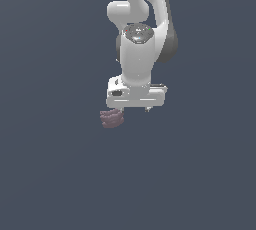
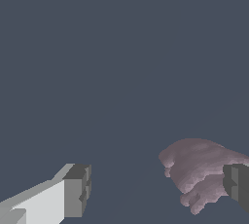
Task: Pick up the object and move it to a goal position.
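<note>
The lumpy maroon-brown object (image 1: 111,118) lies on the plain dark grey surface (image 1: 50,174), just below the white arm's (image 1: 140,49) hand and toward the exterior view's left of it. In the wrist view the object (image 2: 199,172) sits hard by one dark finger pad (image 2: 237,183), which overlaps its edge, while the other pad (image 2: 78,189) stands well apart across bare floor. The gripper (image 2: 158,189) is spread wide, holding nothing; most of the gap between its jaws is unfilled.
</note>
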You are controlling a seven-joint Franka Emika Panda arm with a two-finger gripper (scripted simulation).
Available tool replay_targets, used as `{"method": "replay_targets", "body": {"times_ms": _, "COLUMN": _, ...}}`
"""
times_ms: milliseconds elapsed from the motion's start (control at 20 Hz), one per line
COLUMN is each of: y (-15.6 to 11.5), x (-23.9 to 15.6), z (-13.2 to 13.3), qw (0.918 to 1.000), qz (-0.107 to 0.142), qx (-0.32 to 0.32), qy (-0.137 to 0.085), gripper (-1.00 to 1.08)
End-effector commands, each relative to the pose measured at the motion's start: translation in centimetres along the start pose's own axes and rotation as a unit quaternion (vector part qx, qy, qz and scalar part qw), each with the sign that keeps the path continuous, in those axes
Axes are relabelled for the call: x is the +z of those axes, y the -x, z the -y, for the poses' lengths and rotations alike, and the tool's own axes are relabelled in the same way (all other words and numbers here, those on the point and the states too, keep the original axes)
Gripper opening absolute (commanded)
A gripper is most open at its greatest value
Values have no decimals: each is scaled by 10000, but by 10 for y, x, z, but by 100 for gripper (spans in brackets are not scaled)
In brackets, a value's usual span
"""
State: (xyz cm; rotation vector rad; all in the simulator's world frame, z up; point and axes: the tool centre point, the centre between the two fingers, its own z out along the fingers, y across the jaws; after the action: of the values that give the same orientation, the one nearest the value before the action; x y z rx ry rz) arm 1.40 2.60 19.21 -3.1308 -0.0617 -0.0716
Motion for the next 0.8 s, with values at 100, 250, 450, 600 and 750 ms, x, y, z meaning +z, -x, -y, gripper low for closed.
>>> {"method": "replay_targets", "body": {"times_ms": 100, "y": 0, "x": -1, "z": 0, "qw": 10000, "qz": -9, "qx": -10, "qy": 0, "gripper": 100}}
{"method": "replay_targets", "body": {"times_ms": 250, "y": 0, "x": -1, "z": -1, "qw": 10000, "qz": -10, "qx": 20, "qy": 0, "gripper": 100}}
{"method": "replay_targets", "body": {"times_ms": 450, "y": 1, "x": 1, "z": -3, "qw": 9999, "qz": -4, "qx": 168, "qy": 0, "gripper": 100}}
{"method": "replay_targets", "body": {"times_ms": 600, "y": 2, "x": 3, "z": -6, "qw": 9994, "qz": 5, "qx": 354, "qy": 0, "gripper": 100}}
{"method": "replay_targets", "body": {"times_ms": 750, "y": 3, "x": 5, "z": -10, "qw": 9982, "qz": 17, "qx": 604, "qy": 1, "gripper": 100}}
